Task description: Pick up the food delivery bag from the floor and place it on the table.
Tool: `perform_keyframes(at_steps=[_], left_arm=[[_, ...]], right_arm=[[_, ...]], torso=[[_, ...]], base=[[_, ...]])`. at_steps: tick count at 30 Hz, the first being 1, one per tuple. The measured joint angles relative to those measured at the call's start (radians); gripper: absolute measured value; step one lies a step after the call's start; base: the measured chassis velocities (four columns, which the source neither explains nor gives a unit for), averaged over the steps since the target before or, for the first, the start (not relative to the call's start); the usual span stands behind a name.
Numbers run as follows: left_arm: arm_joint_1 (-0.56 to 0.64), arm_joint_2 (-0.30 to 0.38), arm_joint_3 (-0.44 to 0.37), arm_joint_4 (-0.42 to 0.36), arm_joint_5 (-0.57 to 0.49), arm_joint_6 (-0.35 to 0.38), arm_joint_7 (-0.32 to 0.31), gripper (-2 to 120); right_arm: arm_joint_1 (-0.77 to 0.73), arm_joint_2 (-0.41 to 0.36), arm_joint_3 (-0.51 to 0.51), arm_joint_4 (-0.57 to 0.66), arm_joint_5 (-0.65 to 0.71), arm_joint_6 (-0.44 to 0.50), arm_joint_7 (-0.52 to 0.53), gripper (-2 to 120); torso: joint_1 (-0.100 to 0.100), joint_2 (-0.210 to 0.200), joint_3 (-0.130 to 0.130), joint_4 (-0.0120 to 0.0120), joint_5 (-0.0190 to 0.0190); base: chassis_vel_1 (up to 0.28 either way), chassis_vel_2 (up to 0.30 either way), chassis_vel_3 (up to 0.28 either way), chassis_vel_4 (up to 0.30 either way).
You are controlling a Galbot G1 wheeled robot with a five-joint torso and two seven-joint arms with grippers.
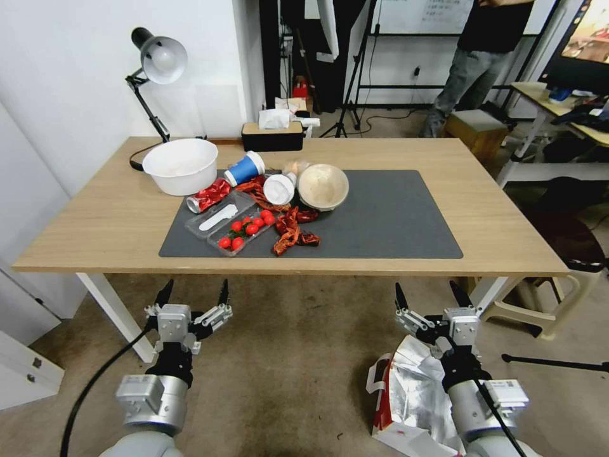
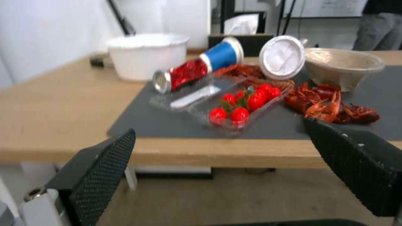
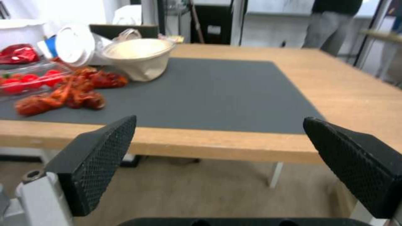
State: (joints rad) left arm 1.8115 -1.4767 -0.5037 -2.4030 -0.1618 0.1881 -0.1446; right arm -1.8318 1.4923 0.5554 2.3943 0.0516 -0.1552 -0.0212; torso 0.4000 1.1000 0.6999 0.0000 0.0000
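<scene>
Your food delivery bag (image 1: pixel 409 397) sits on the floor (image 1: pixel 292 362) at the robot's right side, its foil-lined mouth open upward, a red side and white handles facing left, partly hidden under the right arm. Just above it you have the right gripper (image 1: pixel 433 298), fingers spread wide and holding nothing, pointing toward the table edge; the right wrist view shows its two black pads (image 3: pixel 100 157) apart with the table's front edge between them. The left gripper (image 1: pixel 193 293) hangs at the same height on the other side, also spread and empty, over bare carpet.

Ahead of both stands the table (image 1: pixel 95 216) with its dark grey mat (image 1: pixel 393 216). The mat's right half is bare. On its left half you see a clear tray of tomatoes (image 1: pixel 244 227), red crayfish shells (image 1: pixel 288 231), a beige bowl (image 1: pixel 323 186), a tipped blue cup (image 1: pixel 244 169), a crushed red can (image 1: pixel 208 195), and beside the mat a white tub (image 1: pixel 181 165)
</scene>
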Motion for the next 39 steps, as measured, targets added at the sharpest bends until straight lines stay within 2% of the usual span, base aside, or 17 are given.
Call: perform_keyframes(at_steps=[1,4,5,7,9,13,21,37,39], left_arm=[[0.000,0.000,0.000,0.000,0.000,0.000,0.000,100],[0.007,0.014,0.028,-0.062,-0.097,0.114,-0.087,100],[0.007,0.014,0.028,-0.062,-0.097,0.114,-0.087,100],[0.012,0.023,0.046,-0.095,-0.156,0.179,-0.138,100],[0.032,0.026,0.069,-0.097,-0.198,0.131,-0.145,100],[0.040,0.027,0.073,-0.097,-0.211,0.100,-0.149,100],[0.044,0.025,0.074,-0.098,-0.215,0.100,-0.166,100],[0.044,0.027,0.072,-0.100,-0.214,0.118,-0.167,100],[0.044,0.027,0.072,-0.100,-0.214,0.119,-0.167,100]], right_arm=[[0.000,0.000,0.000,0.000,0.000,0.000,0.000,100],[-0.023,-0.006,0.006,0.067,0.037,-0.110,-0.017,100],[-0.023,-0.006,0.006,0.067,0.037,-0.110,-0.017,100],[-0.037,-0.009,0.009,0.103,0.062,-0.185,-0.028,100],[-0.054,-0.013,0.015,0.109,0.083,-0.245,-0.038,100],[-0.060,-0.014,0.017,0.110,0.086,-0.253,-0.038,100],[-0.064,-0.012,0.013,0.110,0.077,-0.245,-0.036,100],[-0.071,-0.005,0.011,0.107,0.072,-0.226,-0.026,100],[-0.071,-0.005,0.011,0.107,0.072,-0.226,-0.026,100]], torso=[[0.000,0.000,0.000,0.0000,0.0000],[0.000,0.000,0.000,0.0000,0.0000],[0.000,0.000,0.000,0.0000,0.0000],[0.000,0.000,0.000,0.0001,0.0000],[0.000,0.000,0.000,0.0000,-0.0001],[0.000,0.000,0.000,0.0000,0.0001],[-0.002,-0.004,-0.002,0.0000,-0.0001],[-0.039,-0.089,-0.050,0.0000,0.0000],[-0.039,-0.089,-0.050,0.0000,0.0000]], base=[[0.000,0.000,0.000,0.000],[0.000,0.000,0.000,0.000],[0.000,0.000,0.000,0.000],[0.000,0.000,0.000,0.000],[0.000,0.000,0.000,0.000],[0.000,0.000,0.000,0.000],[0.000,0.000,0.000,0.000],[0.000,0.000,0.000,0.000],[0.000,0.000,0.000,0.000]])
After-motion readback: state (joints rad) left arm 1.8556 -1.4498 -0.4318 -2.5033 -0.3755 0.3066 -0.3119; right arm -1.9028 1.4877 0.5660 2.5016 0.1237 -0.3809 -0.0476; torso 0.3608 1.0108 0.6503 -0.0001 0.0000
